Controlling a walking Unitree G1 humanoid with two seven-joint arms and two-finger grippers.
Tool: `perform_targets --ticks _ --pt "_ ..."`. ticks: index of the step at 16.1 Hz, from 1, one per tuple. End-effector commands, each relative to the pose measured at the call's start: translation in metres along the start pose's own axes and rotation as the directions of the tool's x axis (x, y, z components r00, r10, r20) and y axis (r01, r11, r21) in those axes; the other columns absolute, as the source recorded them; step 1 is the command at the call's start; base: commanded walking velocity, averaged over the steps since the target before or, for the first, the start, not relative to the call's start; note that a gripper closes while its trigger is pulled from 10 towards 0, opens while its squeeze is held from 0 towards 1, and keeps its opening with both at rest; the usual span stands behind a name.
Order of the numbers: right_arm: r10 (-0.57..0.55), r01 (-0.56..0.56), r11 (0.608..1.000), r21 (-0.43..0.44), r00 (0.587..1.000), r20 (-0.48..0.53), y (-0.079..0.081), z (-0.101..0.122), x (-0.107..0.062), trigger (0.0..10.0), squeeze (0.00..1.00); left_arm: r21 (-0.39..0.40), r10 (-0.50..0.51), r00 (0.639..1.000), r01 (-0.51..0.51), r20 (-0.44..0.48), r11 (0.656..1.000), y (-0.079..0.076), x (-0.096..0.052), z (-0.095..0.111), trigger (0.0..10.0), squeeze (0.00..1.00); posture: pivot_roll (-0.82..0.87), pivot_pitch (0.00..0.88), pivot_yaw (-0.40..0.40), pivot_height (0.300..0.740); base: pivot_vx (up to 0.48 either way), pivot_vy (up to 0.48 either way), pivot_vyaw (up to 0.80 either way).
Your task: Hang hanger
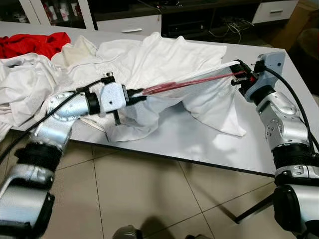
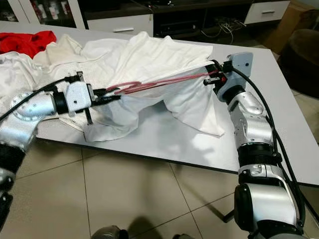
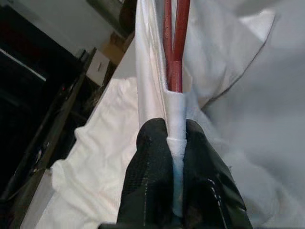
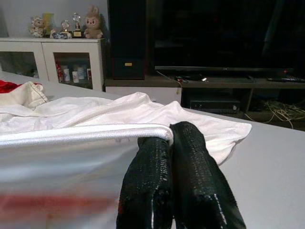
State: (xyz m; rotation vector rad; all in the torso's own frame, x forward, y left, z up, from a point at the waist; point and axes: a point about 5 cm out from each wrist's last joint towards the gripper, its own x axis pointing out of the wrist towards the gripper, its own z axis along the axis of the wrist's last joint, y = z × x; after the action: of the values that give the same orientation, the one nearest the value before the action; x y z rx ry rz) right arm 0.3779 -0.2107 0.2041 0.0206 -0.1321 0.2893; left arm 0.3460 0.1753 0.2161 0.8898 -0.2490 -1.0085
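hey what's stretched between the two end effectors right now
A red hanger inside a white garment spans from the left end effector to the right end effector, lifted above the table, in both eye views.

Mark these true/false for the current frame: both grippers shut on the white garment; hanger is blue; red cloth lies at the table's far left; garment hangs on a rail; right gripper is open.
1. Both grippers are shut on the white garment. True: the left gripper and the right gripper each pinch a hem.
2. The hanger is blue. False: it is red and sits inside the garment.
3. A red cloth lies at the far left of the table. True.
4. The garment hangs on a rail. False: it is held stretched between the grippers, just above the table.
5. The right gripper is open. False: its fingers are closed on the hem.
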Motion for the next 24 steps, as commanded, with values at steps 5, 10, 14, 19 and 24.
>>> perform_targets --ticks 5,10,14,19,24 --pt "-0.038 0.038 0.999 0.006 0.999 0.028 -0.008 0.011 -0.004 4.7 0.0 0.048 -0.037 0.971 0.049 -0.236 0.998 0.015 -0.01 -0.02 5.3 0.0 0.14 0.027 0.011 0.74 0.0 0.0 0.0" --pt "-0.056 0.056 0.998 0.006 0.998 0.017 -0.009 0.012 -0.004 4.5 0.0 0.098 0.007 0.958 0.022 -0.287 0.995 0.029 -0.006 -0.019 6.9 0.0 0.13 0.027 0.013 0.74 0.0 0.0 0.0" --pt "-0.107 0.108 0.994 0.002 0.993 -0.053 -0.015 -0.003 -0.007 4.4 0.0 0.099 0.063 0.987 -0.049 -0.146 0.994 0.039 -0.003 -0.004 7.5 0.0 0.13 0.028 0.019 0.74 0.0 0.0 0.0" --pt "-0.168 0.168 0.986 -0.01 0.979 -0.112 -0.022 -0.012 -0.01 8.5 0.0 -0.021 -0.016 0.996 0.014 -0.087 1.0 0.019 -0.006 -0.012 9.0 0.0 0.13 0.032 0.026 0.74 0.0 0.0 0.0" --pt "-0.174 0.17 0.984 -0.044 0.979 -0.111 -0.039 0.007 -0.014 10.0 0.0 0.031 0.039 0.977 -0.033 -0.21 0.999 0.016 -0.02 -0.028 9.8 0.0 0.14 0.039 0.028 0.74 0.0 0.0 0.0"
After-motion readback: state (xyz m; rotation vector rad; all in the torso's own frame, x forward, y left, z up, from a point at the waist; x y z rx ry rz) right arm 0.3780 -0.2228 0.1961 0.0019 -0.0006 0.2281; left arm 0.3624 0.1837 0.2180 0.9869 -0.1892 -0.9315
